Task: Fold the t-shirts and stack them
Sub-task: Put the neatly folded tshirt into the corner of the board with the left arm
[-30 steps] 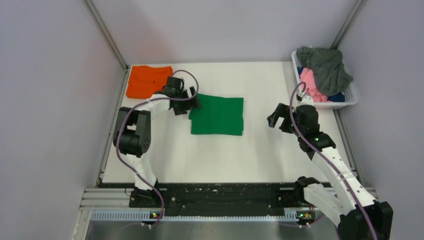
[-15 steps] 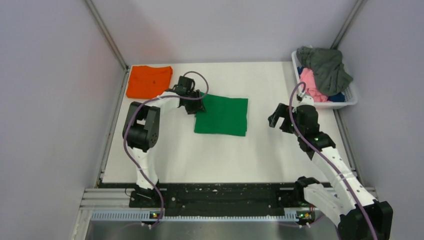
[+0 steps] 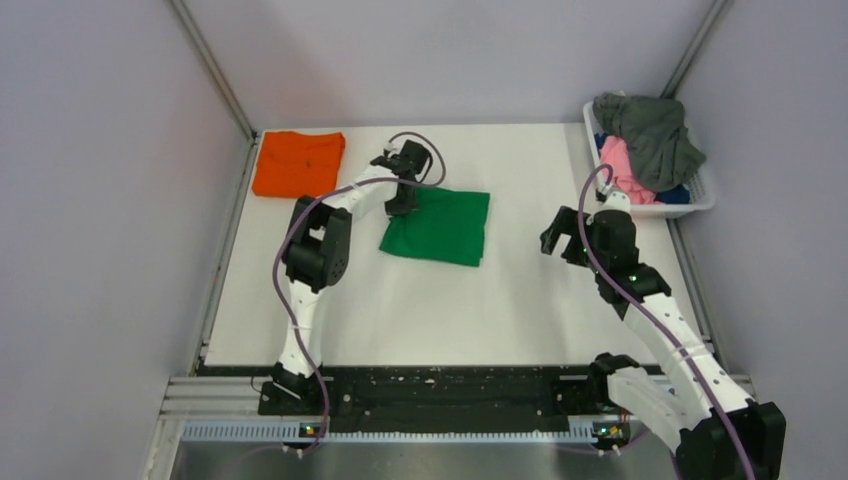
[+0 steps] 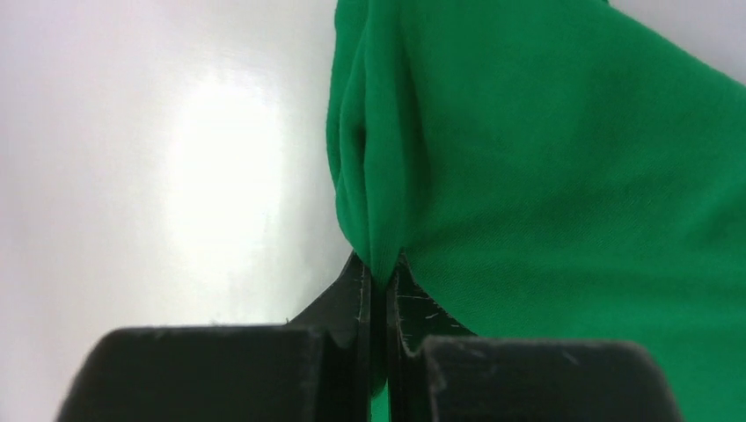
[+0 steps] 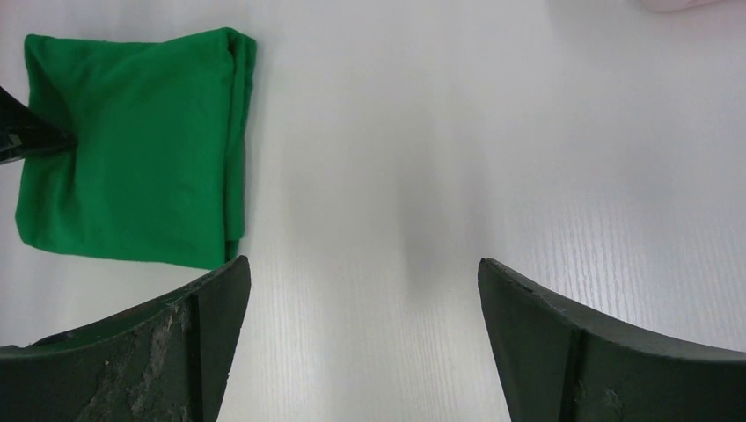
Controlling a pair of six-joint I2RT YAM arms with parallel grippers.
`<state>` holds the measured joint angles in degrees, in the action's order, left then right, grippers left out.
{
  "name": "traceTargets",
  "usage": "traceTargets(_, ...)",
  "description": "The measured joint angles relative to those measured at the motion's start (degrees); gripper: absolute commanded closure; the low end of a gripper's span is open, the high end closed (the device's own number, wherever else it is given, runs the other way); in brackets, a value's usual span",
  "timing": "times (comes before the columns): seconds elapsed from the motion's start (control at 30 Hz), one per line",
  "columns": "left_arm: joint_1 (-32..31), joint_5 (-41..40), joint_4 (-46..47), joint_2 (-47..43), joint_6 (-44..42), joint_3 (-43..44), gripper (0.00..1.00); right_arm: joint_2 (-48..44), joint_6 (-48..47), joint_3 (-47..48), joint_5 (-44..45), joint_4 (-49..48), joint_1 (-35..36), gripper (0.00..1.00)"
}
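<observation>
Now left hand [image 4: 380, 271] is pinching green tee [image 3: 440, 228] at its edge, right hand [image 5: 361, 286] gaping empty; best sliding it flat onto orange tee [image 3: 297, 163].

T-shirts: five. Three heaped in the basket [image 3: 706, 190]: one grey tee [image 3: 655, 135], one pink tee [image 3: 622, 170], one blue tee [image 3: 675, 194] showing only as a sliver. Two folded flat outside the basket, well to its left: one green tee [image 3: 440, 227], one orange tee [image 3: 297, 163]. Basket, white plastic: one. Table [image 3: 450, 300]: one. Robot arms: two, left arm [image 3: 318, 250] and right arm [image 3: 655, 305].
</observation>
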<state>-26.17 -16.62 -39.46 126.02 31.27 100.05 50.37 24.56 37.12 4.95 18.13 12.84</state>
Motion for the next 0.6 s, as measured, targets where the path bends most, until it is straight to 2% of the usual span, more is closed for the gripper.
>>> traceTargets(0.27,3.4,-15.0,-5.9,2.7,-7.5,9.4,1.0,0.0,0.0,0.0,3.1,0.4,0.0,0.01)
traceTargets(0.43,6.8,-23.5,-1.3,2.7,-18.7,13.8,1.0,-1.3,0.0,-0.5,5.4,0.4,0.0,0.01)
traceTargets(0.6,10.4,-28.4,4.2,2.8,-30.9,14.8,1.0,-3.1,0.0,-1.5,7.0,0.1,0.0,0.01)
